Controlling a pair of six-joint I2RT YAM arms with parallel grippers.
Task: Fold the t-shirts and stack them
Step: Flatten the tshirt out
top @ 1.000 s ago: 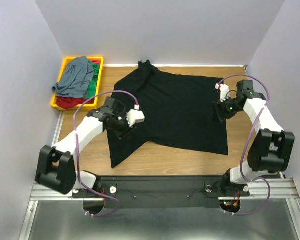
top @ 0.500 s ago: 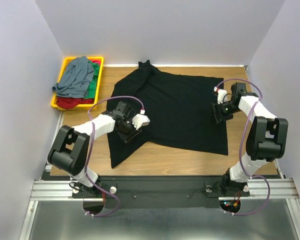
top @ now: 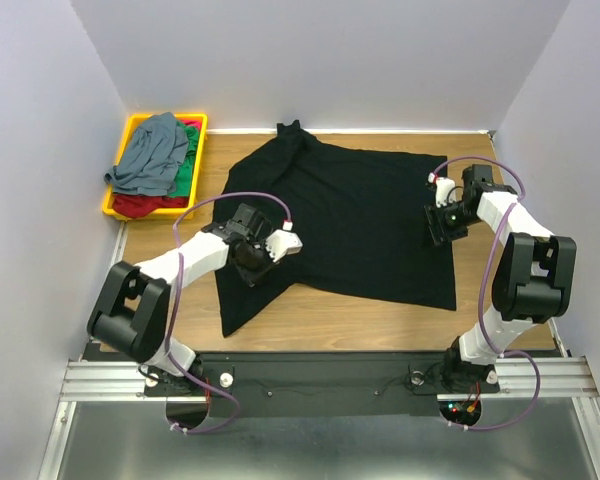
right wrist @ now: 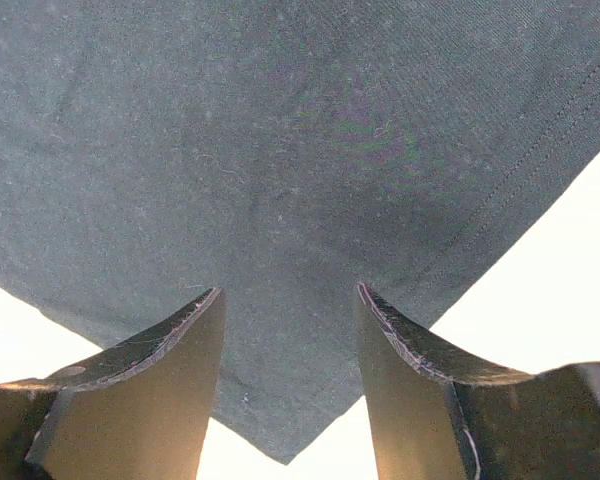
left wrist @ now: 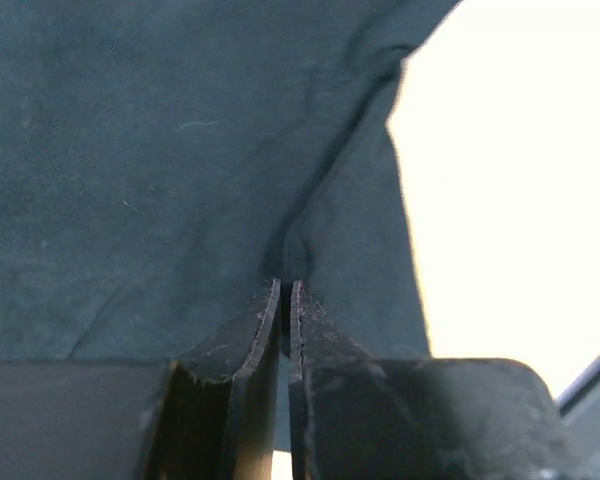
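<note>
A large black t-shirt [top: 360, 220] lies spread across the wooden table. My left gripper [top: 252, 268] is at its left part near the sleeve and is shut, pinching a fold of the black cloth [left wrist: 310, 215] at its tips [left wrist: 285, 287]. My right gripper [top: 436, 232] is at the shirt's right edge, open, with its fingers [right wrist: 180, 340] on either side of a corner of the black shirt [right wrist: 290, 420]; the gripper [right wrist: 290, 295] holds nothing. A slate grey-blue shirt [top: 152, 152], a green one [top: 185, 172] and a red one [top: 138, 203] lie crumpled in the tray.
A yellow plastic tray [top: 200, 140] stands at the back left corner of the table. Pale walls close in on the left, back and right. Bare wood [top: 330, 320] shows in front of the shirt.
My left arm has lowered its gripper a little on the shirt's left part. My right gripper has come down slightly at the right edge.
</note>
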